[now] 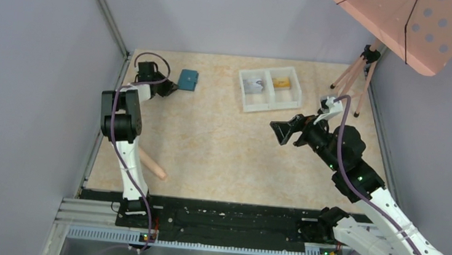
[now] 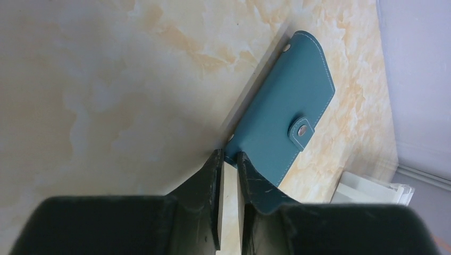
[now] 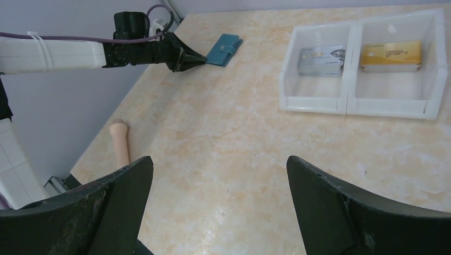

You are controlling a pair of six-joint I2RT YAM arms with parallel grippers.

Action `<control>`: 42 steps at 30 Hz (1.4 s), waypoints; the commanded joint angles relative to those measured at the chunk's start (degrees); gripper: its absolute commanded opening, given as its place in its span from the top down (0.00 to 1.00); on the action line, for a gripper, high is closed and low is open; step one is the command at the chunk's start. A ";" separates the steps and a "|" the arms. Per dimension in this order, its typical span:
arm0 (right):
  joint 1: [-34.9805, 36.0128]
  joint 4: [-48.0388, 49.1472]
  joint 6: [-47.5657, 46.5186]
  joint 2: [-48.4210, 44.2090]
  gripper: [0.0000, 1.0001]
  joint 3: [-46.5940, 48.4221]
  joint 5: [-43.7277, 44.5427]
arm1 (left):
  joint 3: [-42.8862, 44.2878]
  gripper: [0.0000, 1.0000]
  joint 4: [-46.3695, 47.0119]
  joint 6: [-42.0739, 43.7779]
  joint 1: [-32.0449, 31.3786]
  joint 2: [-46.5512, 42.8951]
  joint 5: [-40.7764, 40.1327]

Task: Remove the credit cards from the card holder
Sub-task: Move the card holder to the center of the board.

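The teal-blue card holder [image 2: 287,117] lies closed with its tab snapped, near the far left of the table [image 1: 188,80], one long edge a little off the surface. My left gripper [image 2: 228,154] is nearly closed on its near corner, with only a narrow gap between the jaws; it also shows in the right wrist view [image 3: 203,59]. A greyish credit card [image 3: 320,53] and an orange-gold credit card [image 3: 391,49] lie in separate compartments of the white tray [image 3: 348,105]. My right gripper [image 3: 219,162] is wide open and empty above the bare table, near the tray [image 1: 278,132].
A pale pink cylinder [image 1: 154,166] lies by the left arm's base. A pink perforated stand on tripod legs [image 1: 365,65] rises at the far right. Grey walls close in the left, back and right sides of the table.
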 commanded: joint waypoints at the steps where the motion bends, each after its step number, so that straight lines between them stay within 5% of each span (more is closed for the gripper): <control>1: 0.37 2.10 0.22 -1.66 0.05 0.13 2.24 | 3.28 0.88 -4.90 1.02 0.05 0.97 -1.04; 5: 0.39 1.83 0.55 -1.90 0.05 0.07 2.58 | 4.08 1.00 -7.34 2.35 -0.01 0.71 -0.93; 24: 0.42 -2.56 4.44 -2.03 0.06 -1.10 4.64 | -15.68 1.00 -10.64 7.06 -4.72 -18.15 -0.72; 33: 0.38 -6.10 7.80 0.09 0.10 -2.39 3.22 | -34.28 1.00 -11.28 5.06 -17.31 -36.68 -5.38; 42: 0.37 -10.86 10.93 2.39 0.15 -4.80 3.37 | -51.51 1.00 -7.32 -9.09 -31.95 -51.86 -8.56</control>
